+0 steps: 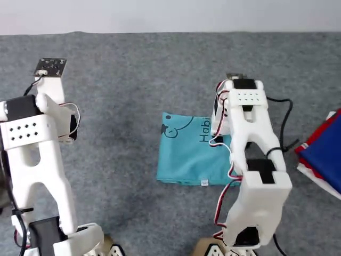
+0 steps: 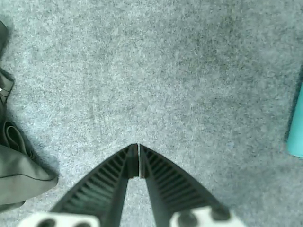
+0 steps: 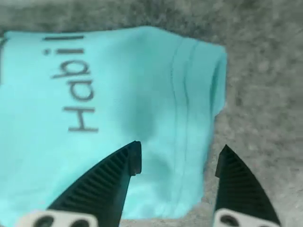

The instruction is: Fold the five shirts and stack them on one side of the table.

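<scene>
**Soft, even light over the table**

The grey table (image 1: pixel 122 74) is brightly and evenly lit, seemingly from overhead. The teal shirt (image 1: pixel 186 157) throws just a thin dark line along its near edge, and a soft shadow sits beside its rolled hem in the right wrist view. Left of the shirt, the white arm (image 1: pixel 37 154) stands out bright against the grey.

A flat, speckled grey felt-like table covering (image 1: pixel 122 80) is spread across the high view up to its far edge, where it is met by a plain pale wall (image 1: pixel 170 16). The same grey nap is seen in both wrist views. Only soft shadows are cast by the even light.
</scene>
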